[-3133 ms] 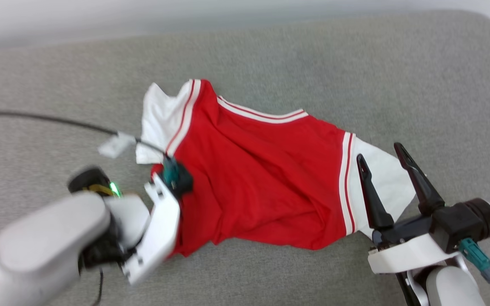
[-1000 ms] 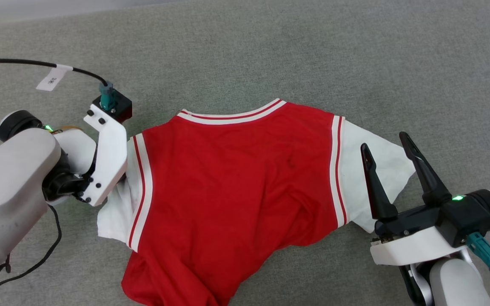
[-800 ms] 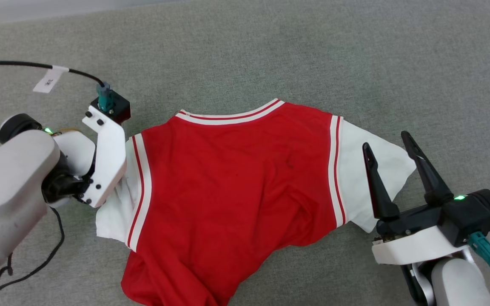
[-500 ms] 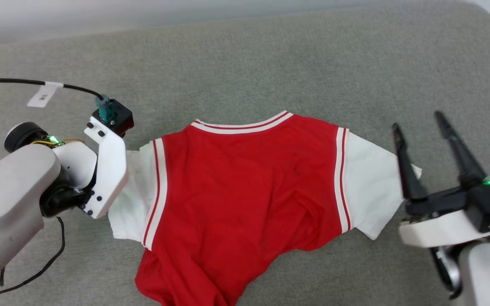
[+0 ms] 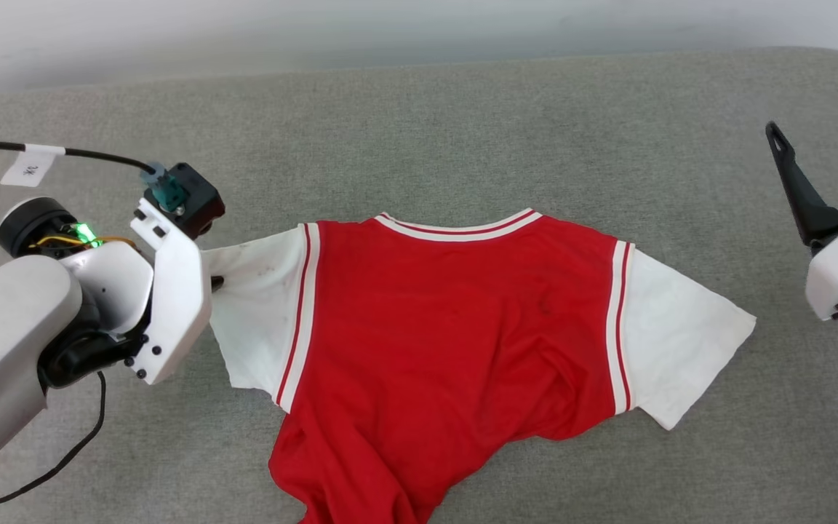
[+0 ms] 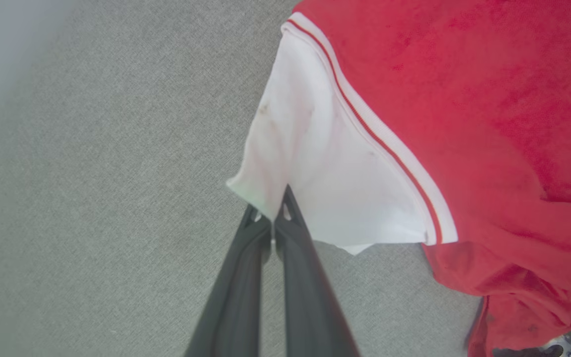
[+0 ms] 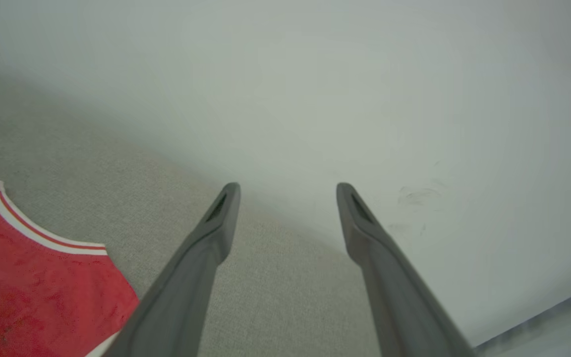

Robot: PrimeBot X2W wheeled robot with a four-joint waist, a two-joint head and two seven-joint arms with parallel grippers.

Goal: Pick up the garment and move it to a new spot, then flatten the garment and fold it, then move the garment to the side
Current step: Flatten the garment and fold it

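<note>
The garment (image 5: 463,342), a red T-shirt with white sleeves and striped trim, lies spread on the grey cushion, collar toward the far wall. My left gripper (image 6: 271,210) is shut on the outer edge of its left white sleeve (image 5: 259,291), which is drawn out toward the left. In the head view that gripper (image 5: 214,282) is mostly hidden behind its white wrist. My right gripper (image 5: 819,116) stands open at the right edge, lifted clear of the right white sleeve (image 5: 688,342). In the right wrist view its open gripper (image 7: 288,191) points at the pale wall, with the garment's collar (image 7: 37,233) at lower left.
The grey cushion (image 5: 463,131) runs back to a pale wall (image 5: 390,29). A black cable with a white tag (image 5: 26,164) trails from my left wrist across the cushion's left side. The shirt's lower hem (image 5: 361,487) is bunched near the front edge.
My left gripper has shut on the left sleeve and drawn it out flat to the left. My right gripper has lifted up and right, off the right sleeve. The head camera has tilted.
</note>
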